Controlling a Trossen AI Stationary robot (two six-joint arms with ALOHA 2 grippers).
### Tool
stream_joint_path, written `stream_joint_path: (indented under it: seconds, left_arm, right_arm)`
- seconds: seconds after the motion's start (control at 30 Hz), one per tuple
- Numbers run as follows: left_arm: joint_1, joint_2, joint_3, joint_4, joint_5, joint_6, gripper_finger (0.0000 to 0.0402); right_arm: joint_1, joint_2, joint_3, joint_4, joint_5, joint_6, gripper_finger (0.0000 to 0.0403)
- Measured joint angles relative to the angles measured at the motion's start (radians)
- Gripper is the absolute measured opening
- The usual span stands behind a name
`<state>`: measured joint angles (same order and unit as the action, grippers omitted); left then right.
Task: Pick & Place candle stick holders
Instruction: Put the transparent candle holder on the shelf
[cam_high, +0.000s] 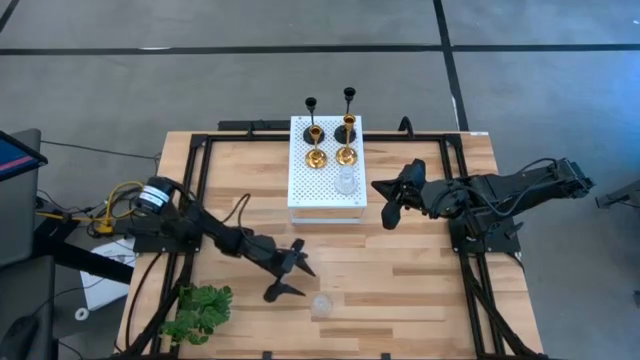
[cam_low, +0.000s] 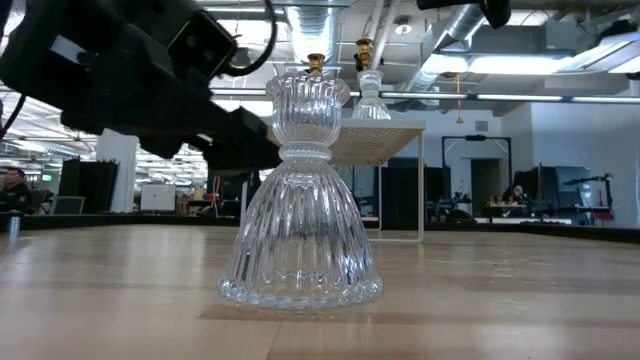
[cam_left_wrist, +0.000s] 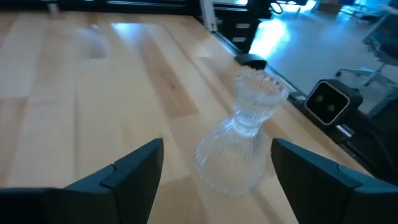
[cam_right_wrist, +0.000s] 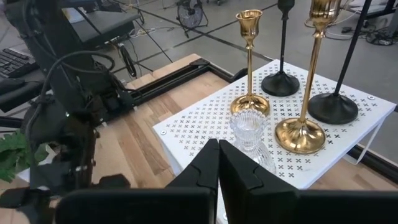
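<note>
One clear glass holder stands upright on its base on the wood table near the front edge; it also shows close up in the low view. My left gripper is open just to the left of it. In the left wrist view the holder stands ahead of the spread fingers, untouched. On the white perforated board stand two tall black holders, two gold holders and a second glass holder. My right gripper is shut and empty beside the board's right edge.
A green leafy plant lies at the table's near left corner. A black frame runs along the table's edges. The board stands raised on legs at the far middle. Bare wood lies between the board and the front glass holder.
</note>
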<state>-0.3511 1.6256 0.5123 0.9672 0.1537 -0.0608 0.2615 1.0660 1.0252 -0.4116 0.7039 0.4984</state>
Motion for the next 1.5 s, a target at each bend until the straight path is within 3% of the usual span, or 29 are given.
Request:
stream_joint_path:
  seconds: [0.3,0.5,1.33,1.5]
  left_arm:
    - [-0.067,0.104,0.105,-0.001,0.03,0.0,0.0297]
    - [-0.067,0.178,0.151,-0.002,-0.032,0.0,0.0297]
    - [-0.07,0.256,0.301,0.003,-0.033,-0.056,0.0296]
    - [-0.07,0.248,0.3,0.0,-0.05,-0.059,0.027]
  right_arm:
    - [0.0,0.0,0.0,-0.013,-0.001,-0.003,0.0]
    - [0.0,0.0,0.0,-0.021,-0.019,-0.003,0.0]
    - [0.009,0.0,0.0,-0.06,-0.05,-0.011,0.0]
    - [0.026,0.0,0.0,-0.069,-0.05,-0.011,0.0]
